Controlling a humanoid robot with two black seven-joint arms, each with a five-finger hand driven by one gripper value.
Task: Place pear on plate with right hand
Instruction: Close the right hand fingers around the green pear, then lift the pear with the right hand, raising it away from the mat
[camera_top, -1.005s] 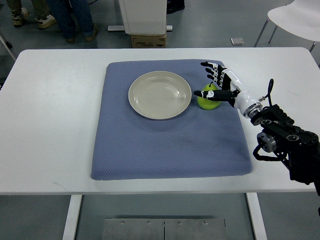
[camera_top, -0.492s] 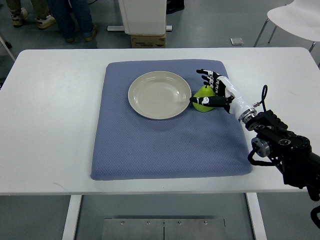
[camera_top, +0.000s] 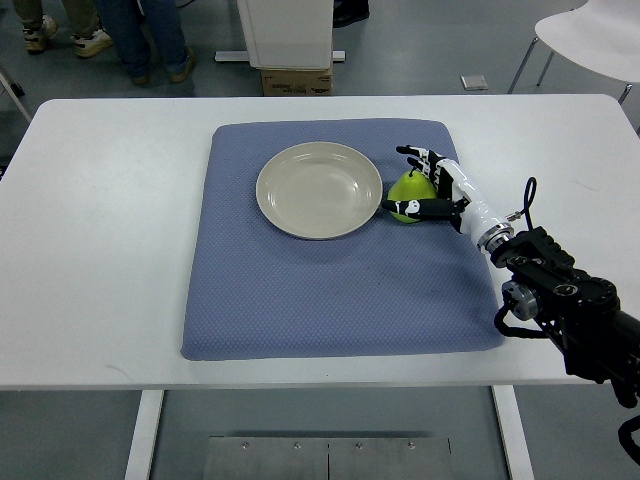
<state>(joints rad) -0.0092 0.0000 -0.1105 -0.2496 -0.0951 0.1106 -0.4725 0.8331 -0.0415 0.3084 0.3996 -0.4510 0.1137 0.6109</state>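
A green pear (camera_top: 406, 191) lies on the blue mat (camera_top: 330, 290), just right of an empty cream plate (camera_top: 318, 190) and almost touching its rim. My right hand (camera_top: 398, 181) comes in from the lower right and is open around the pear. Its open fingers (camera_top: 418, 158) reach past the far side and the thumb (camera_top: 408, 208) is at the near side. The pear still sits on the mat. The left arm does not show.
The mat covers the middle of a white table (camera_top: 100, 250). Beyond the far edge stand a cardboard box (camera_top: 296, 80), a white chair (camera_top: 590, 35) at the top right, and people's legs (camera_top: 140, 40) at the top left.
My right hand slid toward me and slightly left, and its fingers are still open around the pear. The pear shifted a little toward the plate.
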